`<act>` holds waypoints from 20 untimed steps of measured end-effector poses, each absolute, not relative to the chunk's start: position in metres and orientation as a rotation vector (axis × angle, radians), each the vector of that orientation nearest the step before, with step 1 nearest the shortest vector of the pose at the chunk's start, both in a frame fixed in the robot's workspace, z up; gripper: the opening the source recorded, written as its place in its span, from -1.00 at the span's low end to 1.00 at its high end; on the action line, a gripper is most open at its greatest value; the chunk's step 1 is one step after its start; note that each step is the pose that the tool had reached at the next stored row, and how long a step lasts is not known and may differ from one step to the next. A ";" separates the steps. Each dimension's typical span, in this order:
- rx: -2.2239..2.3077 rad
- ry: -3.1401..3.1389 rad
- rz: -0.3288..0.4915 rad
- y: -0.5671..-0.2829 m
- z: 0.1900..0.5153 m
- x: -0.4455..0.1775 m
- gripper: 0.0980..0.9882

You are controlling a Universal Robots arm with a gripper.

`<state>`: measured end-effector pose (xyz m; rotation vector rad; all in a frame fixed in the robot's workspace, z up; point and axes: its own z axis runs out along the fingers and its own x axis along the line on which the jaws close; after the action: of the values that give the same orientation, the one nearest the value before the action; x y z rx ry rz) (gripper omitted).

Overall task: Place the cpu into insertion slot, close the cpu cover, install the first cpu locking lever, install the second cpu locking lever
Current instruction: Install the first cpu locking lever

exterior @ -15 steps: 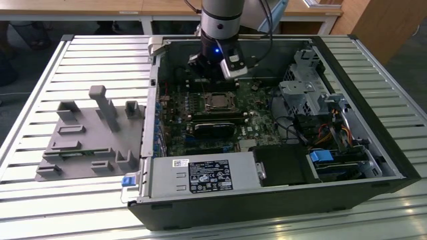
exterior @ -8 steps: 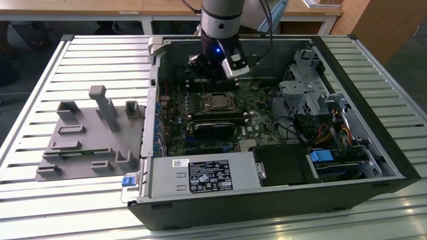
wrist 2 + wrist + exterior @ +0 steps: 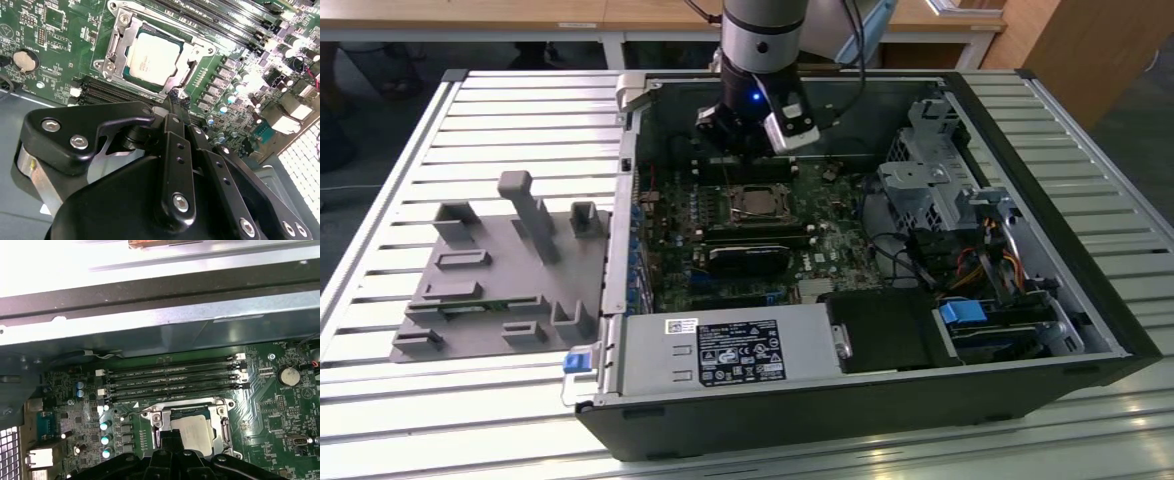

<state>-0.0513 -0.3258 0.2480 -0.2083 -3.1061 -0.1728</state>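
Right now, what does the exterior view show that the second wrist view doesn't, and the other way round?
Exterior view: the whole computer case, its power supply, and the grey fixture beside it on the slatted table. Second wrist view: the coin battery and the closed pincer close to the cpu cover edge. Shared: the cpu seated in the cover's window, on the green board.

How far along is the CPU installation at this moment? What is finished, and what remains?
Done: the cpu sits in the insertion slot, and the cpu cover lies flat over its edges. In hand: the gripper, shut, has its tips at a corner of the cover, carrying no part that I can see. Left: the two locking levers; I cannot tell whether either is latched.
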 end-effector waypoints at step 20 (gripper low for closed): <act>-0.199 -3.124 -0.158 -0.325 0.254 -0.072 -0.98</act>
<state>-0.0716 -0.3247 0.2540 -0.1991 -3.1243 -0.1582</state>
